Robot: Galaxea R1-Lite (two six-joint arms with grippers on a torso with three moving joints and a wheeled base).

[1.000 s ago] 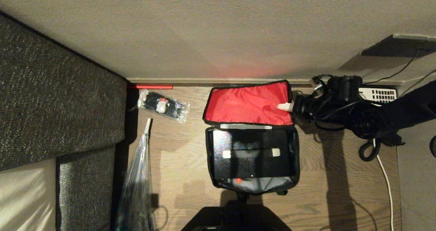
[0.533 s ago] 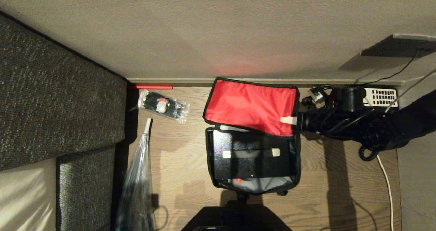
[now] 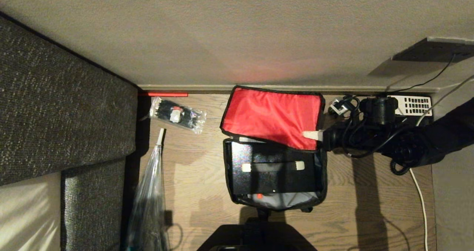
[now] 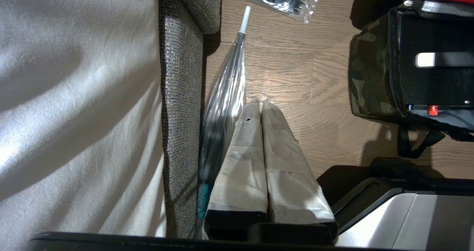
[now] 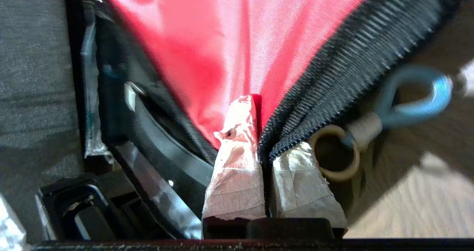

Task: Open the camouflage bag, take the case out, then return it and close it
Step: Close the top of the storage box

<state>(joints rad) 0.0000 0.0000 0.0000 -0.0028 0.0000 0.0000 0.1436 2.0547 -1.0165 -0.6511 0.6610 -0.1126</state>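
Pinched nearly together, the right gripper clamps the zipper edge of the lid, red lining up, tilted over the camouflage bag. Inside lies the case. Parked higher up beside the sofa, the left gripper is closed on nothing. Bag, clear packet and folded umbrella rest on wood floor by the wall.
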